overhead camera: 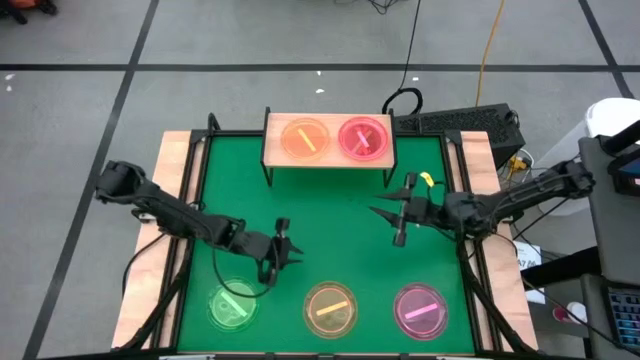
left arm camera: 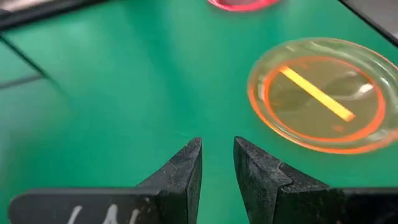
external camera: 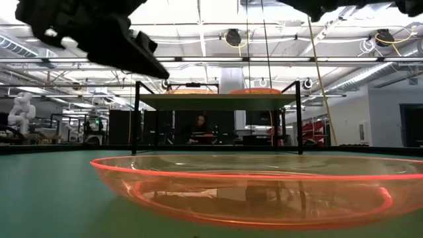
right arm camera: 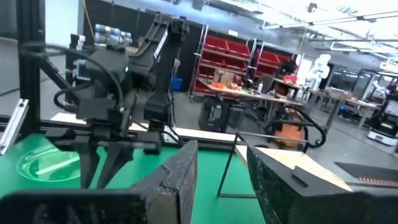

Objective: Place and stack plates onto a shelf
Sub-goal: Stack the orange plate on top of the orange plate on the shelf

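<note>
Green mat (overhead camera: 330, 215) underlies everything, a flat bed with the shelf (overhead camera: 328, 158) at its far edge, light wood on thin black legs, set clear so both arms can reach it. Two plates are on the shelf side by side, an orange plate (overhead camera: 304, 138) and a pink plate (overhead camera: 363, 138); whether either is already a stack cannot be told. Three remain on the mat in a near row: a green plate (overhead camera: 232, 304), an orange-rimmed plate (overhead camera: 329, 307) and a second pink plate (overhead camera: 420, 308). The left gripper (overhead camera: 283, 250) hangs well above the mat, empty, its fingers (left arm camera: 186, 171) nearly together with a narrow gap. The green plate lies close beside it on the near side; the orange-rimmed plate sits just ahead of the fingertips. The left arm stretches low and long from the left table edge, wrist angled inward. The right gripper (overhead camera: 400, 212) is raised between shelf and near row, empty, fingers (right arm camera: 177, 171) spread, its arm reaching in from the right, elbow bent. Likely next: a pickup from the near row.
</note>
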`<state>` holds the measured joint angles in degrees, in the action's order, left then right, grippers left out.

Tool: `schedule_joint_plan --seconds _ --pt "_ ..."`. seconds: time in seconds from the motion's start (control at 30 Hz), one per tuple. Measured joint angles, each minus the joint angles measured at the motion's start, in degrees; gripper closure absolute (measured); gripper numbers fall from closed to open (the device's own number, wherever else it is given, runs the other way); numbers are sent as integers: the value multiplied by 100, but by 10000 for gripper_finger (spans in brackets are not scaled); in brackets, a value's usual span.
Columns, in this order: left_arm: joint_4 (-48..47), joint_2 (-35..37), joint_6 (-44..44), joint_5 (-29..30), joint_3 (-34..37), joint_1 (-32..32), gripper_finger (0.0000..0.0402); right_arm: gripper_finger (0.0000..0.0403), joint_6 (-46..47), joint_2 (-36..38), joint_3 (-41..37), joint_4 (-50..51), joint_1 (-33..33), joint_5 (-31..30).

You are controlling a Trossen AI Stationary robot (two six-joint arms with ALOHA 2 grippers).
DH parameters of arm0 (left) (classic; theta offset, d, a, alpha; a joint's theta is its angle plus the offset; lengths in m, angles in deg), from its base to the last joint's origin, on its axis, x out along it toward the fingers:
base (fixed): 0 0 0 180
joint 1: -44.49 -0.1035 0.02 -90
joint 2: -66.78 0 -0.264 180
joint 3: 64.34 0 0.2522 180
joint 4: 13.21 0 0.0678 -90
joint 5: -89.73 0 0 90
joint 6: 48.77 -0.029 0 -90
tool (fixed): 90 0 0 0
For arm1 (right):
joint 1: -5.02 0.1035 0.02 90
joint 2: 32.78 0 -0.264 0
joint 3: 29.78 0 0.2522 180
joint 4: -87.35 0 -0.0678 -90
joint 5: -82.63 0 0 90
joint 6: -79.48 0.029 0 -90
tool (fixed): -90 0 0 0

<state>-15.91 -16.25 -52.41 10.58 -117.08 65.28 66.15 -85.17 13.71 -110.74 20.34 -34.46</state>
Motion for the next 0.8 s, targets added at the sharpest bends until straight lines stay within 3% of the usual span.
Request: schedule_joint_plan --seconds 0.3,0.57,0.7,0.8 --pt "1072 -559 1130 -378 -4 125 302 282 -332 200 -98 -173 209 2" --pt "1146 -1192 2840 -562 -505 130 302 282 -391 200 -98 -367 432 4" --pt "409 -1536 3115 -968 -1189 162 302 282 -433 204 -98 -507 569 4" --pt "-789 -1682 3520 -990 -1748 154 302 282 -454 217 -98 -576 695 2"
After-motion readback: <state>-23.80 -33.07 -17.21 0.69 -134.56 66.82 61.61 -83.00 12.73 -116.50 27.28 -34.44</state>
